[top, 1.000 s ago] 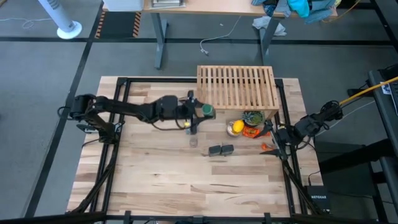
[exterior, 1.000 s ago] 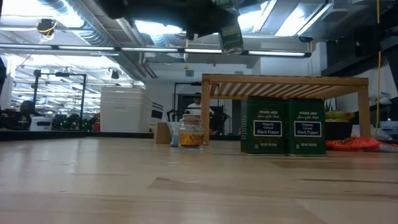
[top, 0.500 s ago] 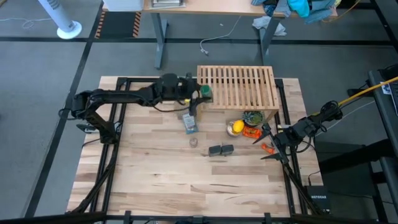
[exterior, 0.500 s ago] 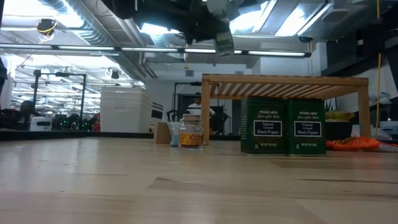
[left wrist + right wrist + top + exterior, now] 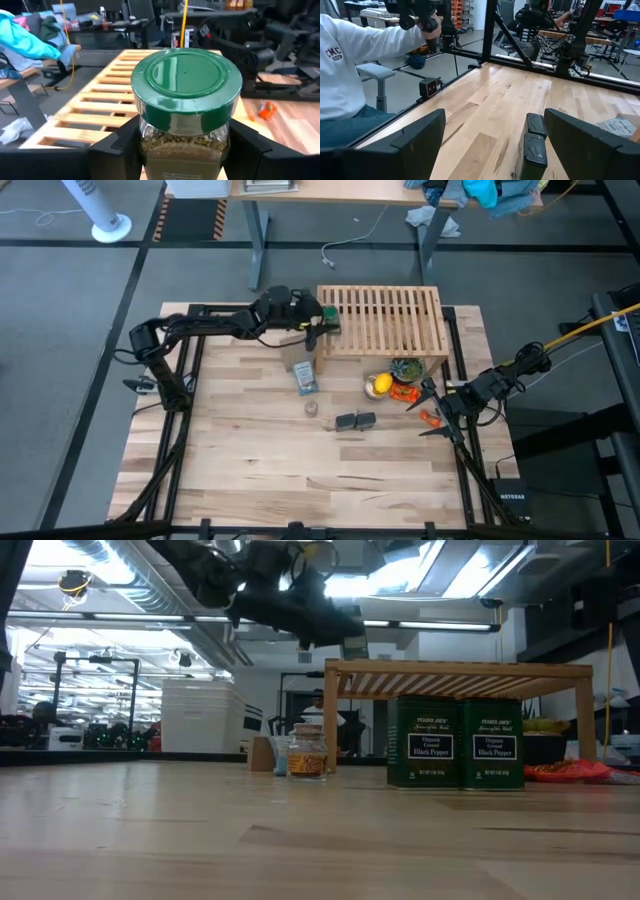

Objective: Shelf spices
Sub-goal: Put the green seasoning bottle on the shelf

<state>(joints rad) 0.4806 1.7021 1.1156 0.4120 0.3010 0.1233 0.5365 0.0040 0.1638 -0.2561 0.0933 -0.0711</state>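
Observation:
A green-lidded bottle of dried herbs is up in the air at the left edge of the wooden slatted shelf, with my left gripper shut on it. On the table before the shelf stand a small glass jar and two dark green-labelled tins, which also show in the high view as tins. My right gripper waits open near the table's right edge, with nothing between its fingers. My left gripper pinches the bottle's glass body just under the green lid, one finger on each of two opposite sides. The fingers come about level from the table's left. The bottle stands upright, lid up, lifted clear of table and shelf.
A flat blue-and-white packet and a small brown box lie near the shelf's left front corner. A lemon and other bright items sit by its right front leg. A person in a white sleeve sits beyond the table.
My left gripper has carried the green-lidded bottle toward the table's far edge along the shelf's left side, keeping it upright and still shut on it. Its arm has swung off the packet and the brown box, which now show.

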